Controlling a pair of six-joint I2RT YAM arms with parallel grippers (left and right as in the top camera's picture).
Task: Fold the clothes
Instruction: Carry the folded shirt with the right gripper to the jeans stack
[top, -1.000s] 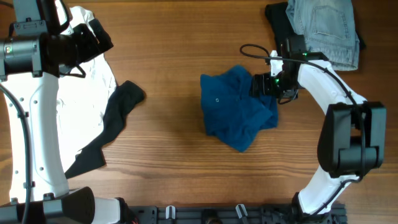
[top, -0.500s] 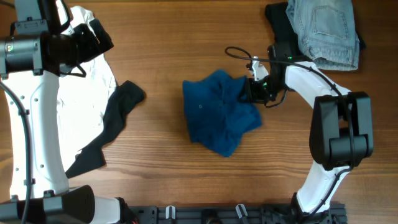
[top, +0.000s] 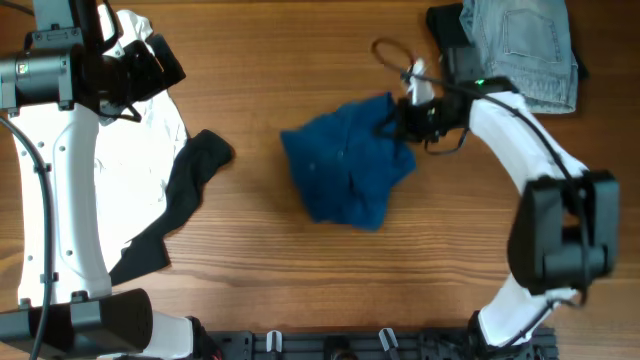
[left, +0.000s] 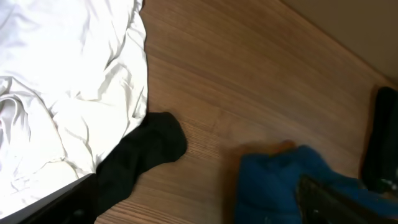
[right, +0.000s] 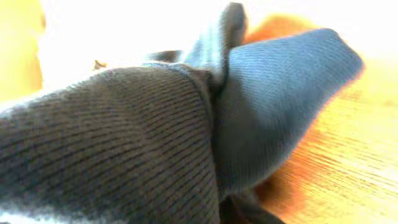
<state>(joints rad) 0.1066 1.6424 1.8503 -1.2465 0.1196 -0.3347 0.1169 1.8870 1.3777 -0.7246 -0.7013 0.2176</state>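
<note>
The deep-blue knit shirt (top: 345, 172) lies bunched in the middle of the table. My right gripper (top: 402, 120) is shut on the shirt's upper right edge, and a fold is pulled up there. In the right wrist view the blue knit (right: 155, 137) covers the left and middle of the frame and hides the fingers. My left gripper (top: 155, 62) hangs open above the white garment (top: 140, 170) at the far left, holding nothing. The left wrist view shows the white garment (left: 68, 81), a black garment (left: 146, 152) and the shirt (left: 280, 180) below the open gripper (left: 193, 211).
A black garment (top: 185, 195) lies along the white one's right edge. Light-blue denim (top: 522, 45) sits on another black garment (top: 447, 32) at the far right corner. A loose black cable (top: 392, 52) loops above the right wrist. Bare wood lies along the table's near side.
My right gripper has shut on the shirt's right edge and pulled it left and slightly away, dragging the whole shirt leftward. The left arm has barely moved.
</note>
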